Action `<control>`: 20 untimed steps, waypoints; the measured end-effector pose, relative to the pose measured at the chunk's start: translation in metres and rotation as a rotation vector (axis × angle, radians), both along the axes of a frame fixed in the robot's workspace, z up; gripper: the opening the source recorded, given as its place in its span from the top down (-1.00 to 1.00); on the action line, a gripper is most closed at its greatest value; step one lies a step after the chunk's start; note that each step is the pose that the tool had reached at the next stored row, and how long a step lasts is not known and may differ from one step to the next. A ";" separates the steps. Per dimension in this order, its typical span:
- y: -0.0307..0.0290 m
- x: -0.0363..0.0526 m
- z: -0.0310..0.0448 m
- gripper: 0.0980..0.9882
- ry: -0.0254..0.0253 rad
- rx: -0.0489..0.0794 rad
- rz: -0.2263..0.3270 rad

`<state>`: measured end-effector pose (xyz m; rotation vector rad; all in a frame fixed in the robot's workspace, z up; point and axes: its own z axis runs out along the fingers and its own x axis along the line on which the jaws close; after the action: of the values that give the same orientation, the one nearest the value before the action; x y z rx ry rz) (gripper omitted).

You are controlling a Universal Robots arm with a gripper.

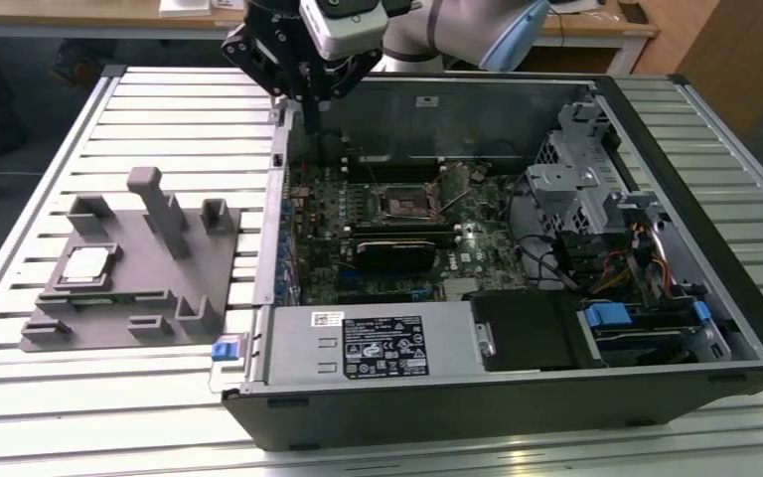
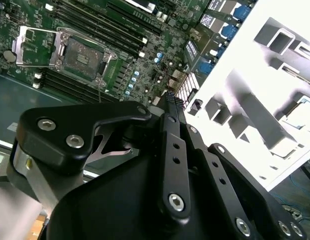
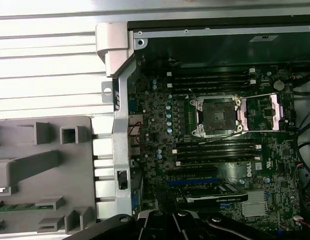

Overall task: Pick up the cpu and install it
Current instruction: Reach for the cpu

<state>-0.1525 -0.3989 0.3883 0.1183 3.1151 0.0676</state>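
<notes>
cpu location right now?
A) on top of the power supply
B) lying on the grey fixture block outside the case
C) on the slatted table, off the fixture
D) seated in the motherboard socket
B: in the exterior view the cpu lies flat on the grey fixture block, to the exterior view's left of the computer case. The socket stands open with no chip in it.
</notes>
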 end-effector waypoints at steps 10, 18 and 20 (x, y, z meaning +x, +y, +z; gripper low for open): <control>0.0000 -0.0062 -0.0004 0.98 0.0000 0.000 0.000; 0.0000 -0.0104 -0.0005 0.98 0.0000 0.000 0.000; 0.0000 -0.0112 -0.0005 0.98 0.0000 0.000 0.000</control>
<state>-0.1637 -0.3989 0.3877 0.1181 3.1152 0.0676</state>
